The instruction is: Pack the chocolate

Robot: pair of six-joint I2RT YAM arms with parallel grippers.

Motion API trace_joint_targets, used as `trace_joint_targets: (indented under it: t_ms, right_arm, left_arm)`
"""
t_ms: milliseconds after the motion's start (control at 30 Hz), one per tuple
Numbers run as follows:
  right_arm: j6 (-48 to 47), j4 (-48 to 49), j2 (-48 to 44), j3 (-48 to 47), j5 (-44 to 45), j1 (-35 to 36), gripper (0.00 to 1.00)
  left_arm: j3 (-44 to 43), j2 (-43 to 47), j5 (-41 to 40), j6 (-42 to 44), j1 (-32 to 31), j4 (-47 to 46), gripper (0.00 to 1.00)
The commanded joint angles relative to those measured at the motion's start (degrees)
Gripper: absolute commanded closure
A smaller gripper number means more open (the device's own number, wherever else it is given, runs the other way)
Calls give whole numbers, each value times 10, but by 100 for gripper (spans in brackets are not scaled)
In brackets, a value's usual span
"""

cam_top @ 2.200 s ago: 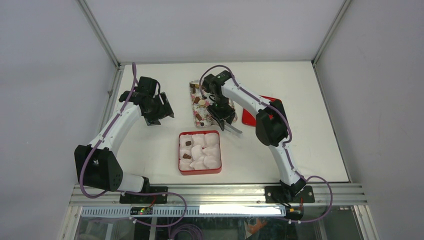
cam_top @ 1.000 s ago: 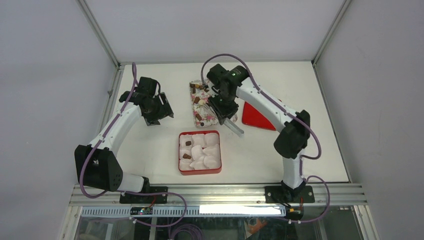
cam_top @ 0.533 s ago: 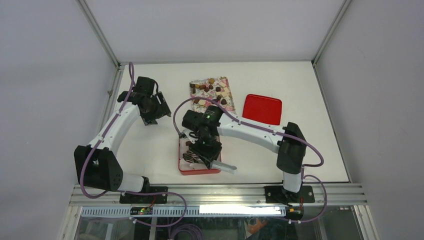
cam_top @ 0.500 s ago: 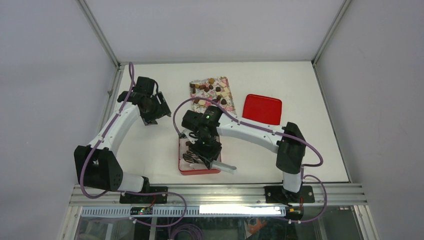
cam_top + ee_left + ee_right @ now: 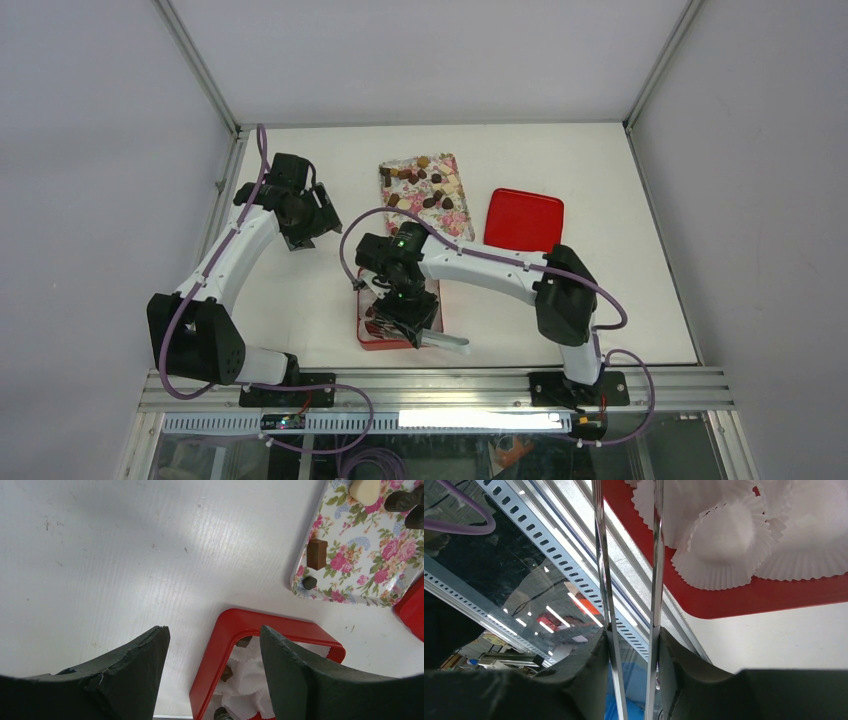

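Note:
The chocolate [image 5: 424,186] lies as several small brown and cream pieces on a floral tray [image 5: 451,216]. In the left wrist view the tray [image 5: 350,555] holds a brown block [image 5: 316,554] and a cream piece [image 5: 365,490]. My right gripper [image 5: 404,308] is shut on metal tongs [image 5: 447,341] over the red box [image 5: 372,341]. In the right wrist view [image 5: 631,640] the tong blades [image 5: 656,555] run past white paper cups [image 5: 729,540]; their tips are out of view. My left gripper [image 5: 312,230] is open and empty left of the tray; it also shows in the left wrist view [image 5: 212,630].
The red box [image 5: 225,645] holds white paper cups, some with a dark piece [image 5: 243,641]. A red lid [image 5: 525,218] lies right of the floral tray. The table's metal front rail [image 5: 574,545] is close under the tongs.
My right arm swung with the tongs from the floral tray down over the red box, then shifted slightly left and nearer. The left arm barely moved.

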State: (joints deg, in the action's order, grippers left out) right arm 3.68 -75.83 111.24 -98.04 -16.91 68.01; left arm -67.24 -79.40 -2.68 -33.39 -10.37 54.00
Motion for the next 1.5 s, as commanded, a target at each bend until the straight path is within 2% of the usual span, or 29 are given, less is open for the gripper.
trace_joint_targets:
  t_ms: [0,367,500,633,767,933,1167,1467]
  right_arm:
    - [-10,2,-1,-19,-17,4,61]
    - [-13,1,-3,-26,-3,4,57]
    - [-14,-7,-20,-41,36,2,58]
    - [-11,-13,-58,-70,73,-48,59]
    - [15,12,-77,-90,91,-135,58]
    - [45,8,-14,-151,89,-211,58]
    - [8,-79,136,-312,121,-223,57]
    - [-13,-83,186,-326,96,-229,56]
  left_arm:
    - [-13,20,5,3,6,-16,31]
    - [-9,22,4,1,6,-16,31]
    - [-10,24,-2,4,6,-16,31]
    - [-16,27,-19,12,9,-13,31]
    - [-20,36,-32,17,24,-9,31]
    - [-18,48,-22,18,45,-7,31]
    - [-7,55,-15,18,47,-5,31]
    - [2,56,-13,22,47,-5,32]
